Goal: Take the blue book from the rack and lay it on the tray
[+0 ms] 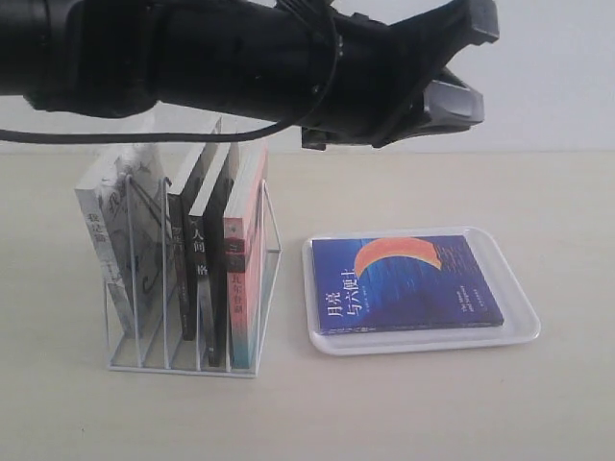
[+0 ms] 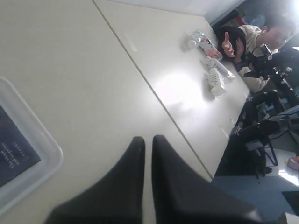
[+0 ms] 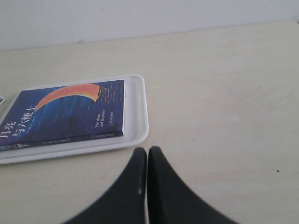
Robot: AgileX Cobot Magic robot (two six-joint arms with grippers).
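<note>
The blue book (image 1: 404, 283) lies flat, cover up, inside the white tray (image 1: 423, 342) to the right of the wire rack (image 1: 183, 362). My left arm (image 1: 288, 62) stretches across the top of the exterior view, high above the tray. In the left wrist view the left gripper (image 2: 147, 139) is shut with nothing between its fingers, and a corner of the tray (image 2: 35, 154) and the book (image 2: 11, 149) shows beside it. My right gripper (image 3: 147, 150) is shut and empty, hanging over bare table just off the tray's corner (image 3: 139, 116), with the book (image 3: 65, 114) in plain sight.
The rack holds a grey-white book (image 1: 120, 230), black-spined books (image 1: 197, 269) and a pink-and-teal book (image 1: 245, 279), all leaning upright. Bottles (image 2: 212, 70) and a seated person (image 2: 252, 42) are at the far end of the table in the left wrist view.
</note>
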